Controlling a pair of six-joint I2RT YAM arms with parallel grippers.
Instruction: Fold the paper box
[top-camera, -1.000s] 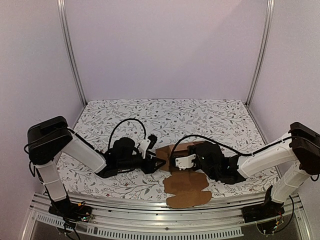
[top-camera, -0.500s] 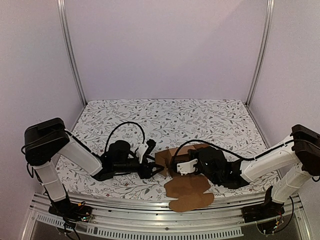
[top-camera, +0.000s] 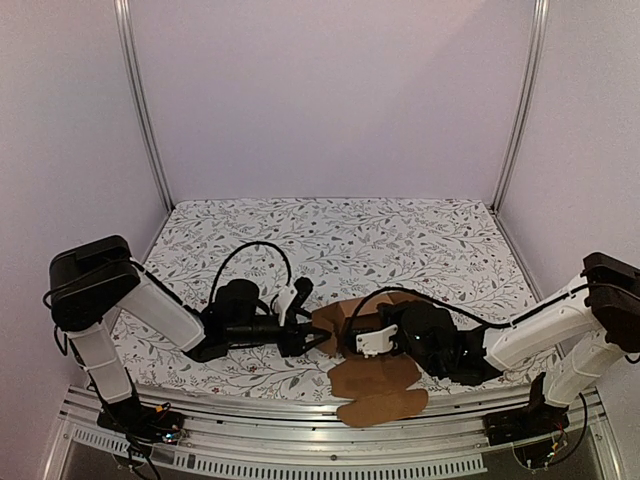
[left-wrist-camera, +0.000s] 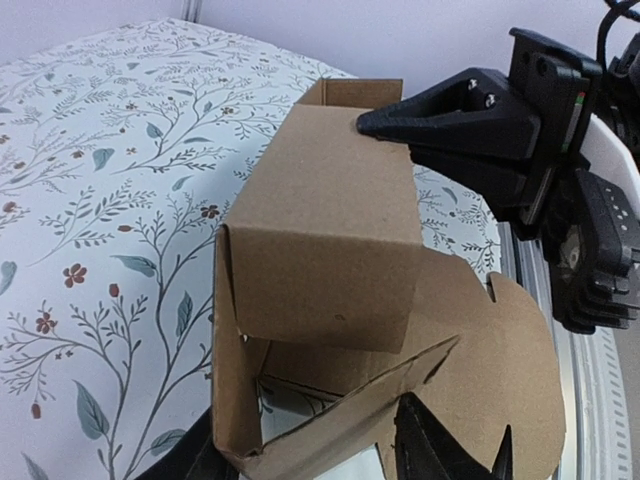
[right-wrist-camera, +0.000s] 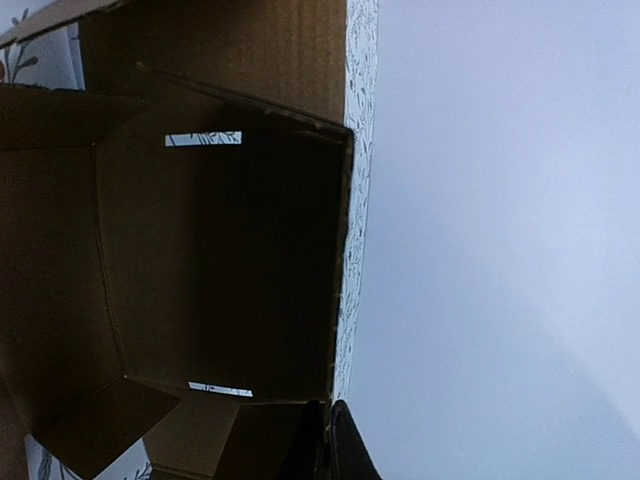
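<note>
The paper box (top-camera: 352, 318) is a brown cardboard piece, partly folded into an open carton near the table's front middle. Its loose notched flaps (top-camera: 378, 378) lie over the front edge. In the left wrist view the box (left-wrist-camera: 330, 220) stands with one wall raised and an open near end. My left gripper (left-wrist-camera: 310, 428) is open, its fingers (left-wrist-camera: 430, 450) spread on either side of the box's near lower edge. It also shows in the top view (top-camera: 316, 336). My right gripper (right-wrist-camera: 330, 445) is shut on the edge of a box wall. Its tip (left-wrist-camera: 372, 122) meets the box's far top edge.
A floral cloth (top-camera: 330, 235) covers the table. A metal rail (top-camera: 280, 440) runs along the front edge under the hanging flaps. Frame posts (top-camera: 145, 110) and plain walls close in the sides and back. Black cables (top-camera: 250, 250) loop above both wrists.
Both grippers and the box have shifted toward the front edge. The box wall stands more upright, and the loose flaps hang further over the rail.
</note>
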